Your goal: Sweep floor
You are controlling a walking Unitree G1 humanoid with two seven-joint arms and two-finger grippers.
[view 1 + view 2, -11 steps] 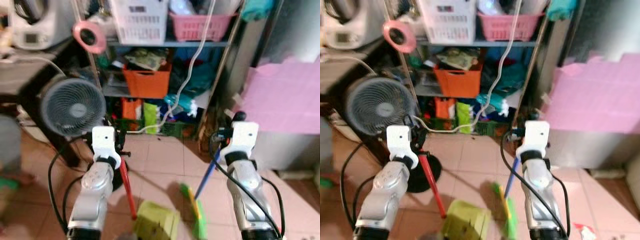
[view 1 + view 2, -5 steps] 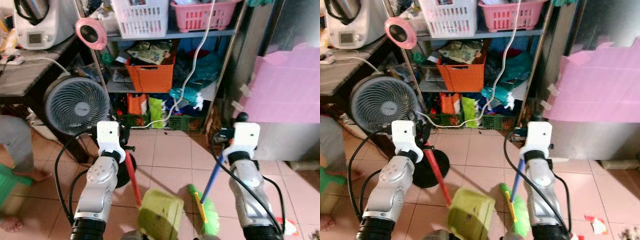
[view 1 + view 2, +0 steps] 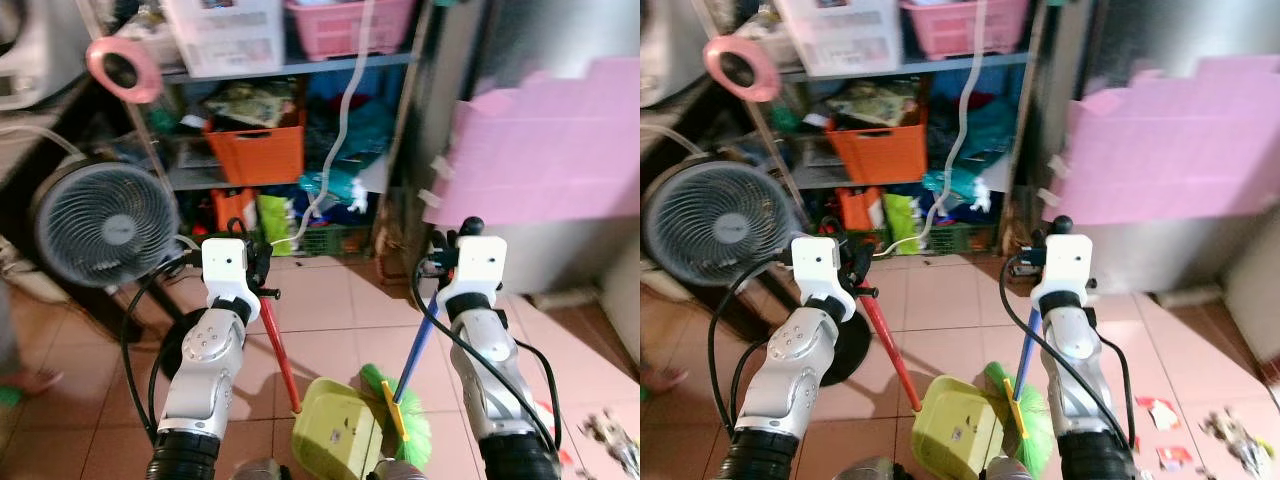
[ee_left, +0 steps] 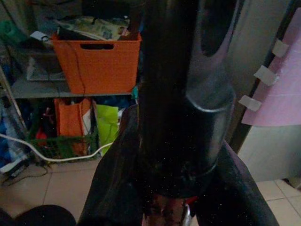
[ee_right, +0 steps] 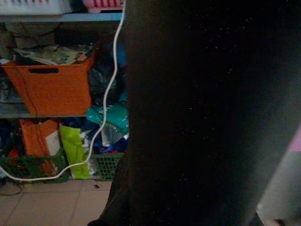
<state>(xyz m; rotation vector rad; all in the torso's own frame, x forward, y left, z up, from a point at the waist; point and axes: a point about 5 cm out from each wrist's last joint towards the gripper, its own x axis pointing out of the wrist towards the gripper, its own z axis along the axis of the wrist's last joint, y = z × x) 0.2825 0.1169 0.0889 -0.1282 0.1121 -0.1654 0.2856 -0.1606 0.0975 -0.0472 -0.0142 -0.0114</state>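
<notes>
Camera view swings right between earlier frames and now: round grey fan (image 3: 103, 222) sits nearer left edge, pink foam wall (image 3: 545, 150) takes more of right side. Lime-green plastic dustpan (image 3: 337, 436) on red pole (image 3: 279, 348) now touches green-bristled broom head (image 3: 402, 409). Paper scraps (image 3: 1160, 432) appear on tiled floor (image 3: 335, 325) by right edge.

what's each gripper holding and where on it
The left gripper holds the green dustpan by the top of its red handle; the right gripper holds the broom near the top of its blue stick.
</notes>
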